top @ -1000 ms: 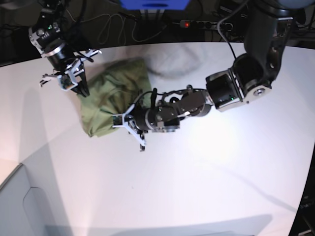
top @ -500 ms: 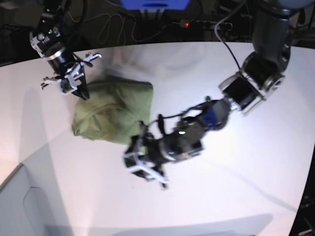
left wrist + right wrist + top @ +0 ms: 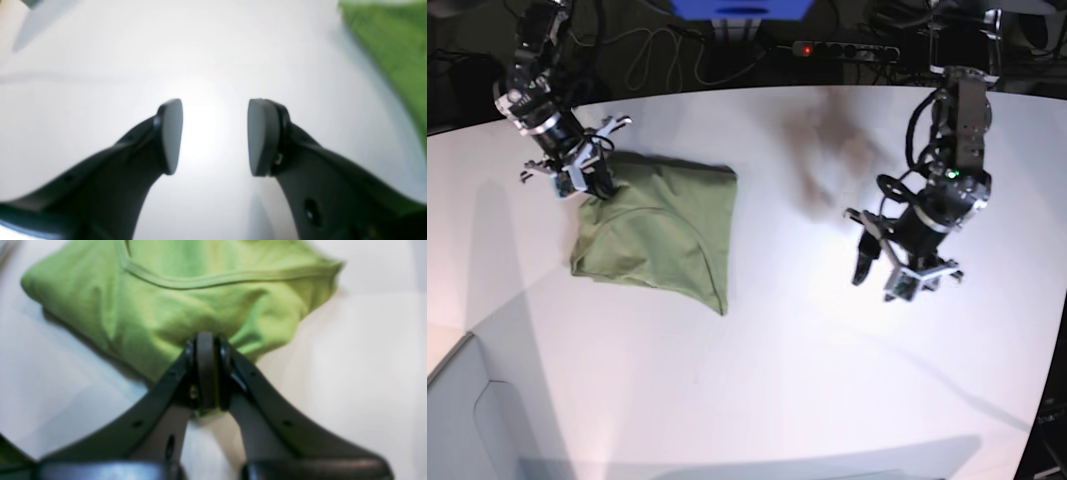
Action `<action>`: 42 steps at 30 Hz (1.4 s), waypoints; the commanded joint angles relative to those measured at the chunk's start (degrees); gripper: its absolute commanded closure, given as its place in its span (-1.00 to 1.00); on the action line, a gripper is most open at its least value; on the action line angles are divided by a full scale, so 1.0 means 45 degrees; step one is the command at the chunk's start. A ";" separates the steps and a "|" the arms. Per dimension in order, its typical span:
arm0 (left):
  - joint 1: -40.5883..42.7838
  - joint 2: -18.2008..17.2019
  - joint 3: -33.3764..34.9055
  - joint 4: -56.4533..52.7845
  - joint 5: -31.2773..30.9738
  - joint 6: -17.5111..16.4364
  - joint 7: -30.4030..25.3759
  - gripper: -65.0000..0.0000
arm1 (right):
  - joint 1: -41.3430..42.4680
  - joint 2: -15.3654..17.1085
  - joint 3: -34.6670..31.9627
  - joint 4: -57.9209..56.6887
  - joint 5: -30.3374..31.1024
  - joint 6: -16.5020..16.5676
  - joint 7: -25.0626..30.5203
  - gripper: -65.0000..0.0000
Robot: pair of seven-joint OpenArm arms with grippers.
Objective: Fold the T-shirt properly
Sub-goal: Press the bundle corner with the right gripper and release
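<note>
Left pincer (image 3: 879, 282) is hanging spread and empty over the white tabletop (image 3: 807, 390), toward its right edge. Farther back, near the far-left corner, the right pincer (image 3: 595, 185) is pinching the bunched T-shirt (image 3: 655, 230) at its far corner.

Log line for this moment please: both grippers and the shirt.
left gripper: open, over bare table, clear of cloth | right gripper: shut on T-shirt edge | T-shirt: bunched, partly folded, lying on table

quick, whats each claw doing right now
Left claw: open, empty, over the bare table.
Right claw: closed on an edge of the T-shirt.
</note>
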 commanded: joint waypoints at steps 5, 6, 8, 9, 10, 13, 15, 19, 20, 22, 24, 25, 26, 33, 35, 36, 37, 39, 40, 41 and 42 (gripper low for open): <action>0.0974 0.0171 -0.0557 0.0333 0.0126 0.0105 -0.0020 0.08 | 0.0342 0.0111 -0.0012 -0.0568 0.0193 0.0236 0.0347 0.94; 0.1169 0.0229 -0.0733 0.0333 0.0067 0.0105 -0.0020 0.08 | 0.0361 0.0111 -0.0012 -0.0705 0.0174 0.0236 0.0347 0.94; 0.1345 0.0346 -0.1007 0.0333 0.0067 0.0105 0.0019 0.08 | 0.0420 0.0111 -0.0032 -0.0998 0.0174 0.0236 0.0347 0.94; 0.1442 0.0483 -0.1104 0.0333 0.0067 0.0105 0.0058 0.08 | 0.0420 0.0111 0.0027 -0.1018 0.0174 0.0236 0.0347 0.94; 0.1521 0.0600 -0.1202 0.0333 0.0126 0.0125 0.0058 0.08 | 0.0400 0.0111 0.0086 -0.0920 0.0213 0.0236 0.0347 0.94; 0.1892 0.0718 -0.1788 0.0333 0.0067 0.0066 0.0097 0.08 | 0.0264 0.0033 0.0867 0.0428 0.0232 0.0236 0.0308 0.94; 0.2146 0.0718 -0.1866 0.0333 0.0067 0.0086 0.0038 0.08 | 0.0049 -0.0084 0.1082 0.1561 0.0232 0.0236 0.0269 0.94; 0.2361 0.0718 -0.1905 0.0353 0.0067 0.0125 0.0019 0.08 | -0.0068 -0.0358 0.0554 0.3046 0.0232 0.0236 0.0250 0.94; 0.2439 0.0718 -0.1925 0.0353 0.0067 0.0144 0.0038 0.08 | -0.0068 -0.0436 0.0320 0.3085 0.0232 0.0236 0.0250 0.94; 0.2497 0.0718 -0.1925 0.0353 0.0067 0.0144 0.0058 0.08 | -0.0068 -0.0572 -0.0090 0.2889 0.0232 0.0236 0.0250 0.94; 0.2497 0.0718 -0.1925 0.0431 0.0067 0.0144 0.0117 0.09 | -0.0049 -0.0807 -0.0520 0.2264 0.0193 0.0236 0.0250 0.94; 0.2595 0.0718 -0.1925 0.0450 0.0067 0.0144 0.0117 0.09 | -0.0010 -0.0866 -0.0657 0.1874 0.0174 0.0236 0.0250 0.94; 0.2673 0.0718 -0.1925 0.0490 0.0067 0.0144 0.0097 0.09 | 0.0010 -0.0885 -0.0774 0.1444 0.0174 0.0236 0.0269 0.94; 0.3005 0.0718 -0.1925 0.0958 0.0067 0.0144 0.0117 0.09 | 0.0244 -0.0768 -0.1126 -0.1076 0.0174 0.0236 0.0367 0.94; 0.3123 0.0718 -0.1925 0.0978 0.0067 0.0144 0.0117 0.09 | 0.0264 -0.0514 -0.1145 -0.1194 0.0213 0.0236 0.0367 0.94; 0.3162 0.0718 -0.1925 0.1017 0.0067 0.0144 0.0117 0.09 | 0.0244 -0.0416 -0.1184 -0.1135 0.0232 0.0236 0.0367 0.94; 0.3181 0.0737 -0.1925 0.1017 0.0067 0.0144 0.0117 0.09 | 0.0225 -0.0397 -0.1184 -0.1018 0.0232 0.0236 0.0367 0.94; 0.3181 0.0737 -0.1925 0.1017 0.0067 0.0144 0.0117 0.09 | 0.0127 -0.0397 -0.1087 -0.0314 0.0232 0.0236 0.0367 0.96; 0.3181 0.0737 -0.1925 0.1017 0.0067 0.0144 0.0117 0.09 | -0.0088 -0.0377 -0.1087 0.0213 0.0232 0.0236 0.0367 0.99; 0.3181 0.0737 -0.1925 0.1017 0.0067 0.0144 0.0117 0.09 | -0.0244 -0.0377 -0.1106 0.0760 0.0232 0.0236 0.0367 0.99; 0.3201 0.0757 -0.1925 0.1017 0.0067 0.0144 0.0117 0.09 | -0.0440 -0.0397 -0.1165 0.1405 0.0232 0.0236 0.0347 1.00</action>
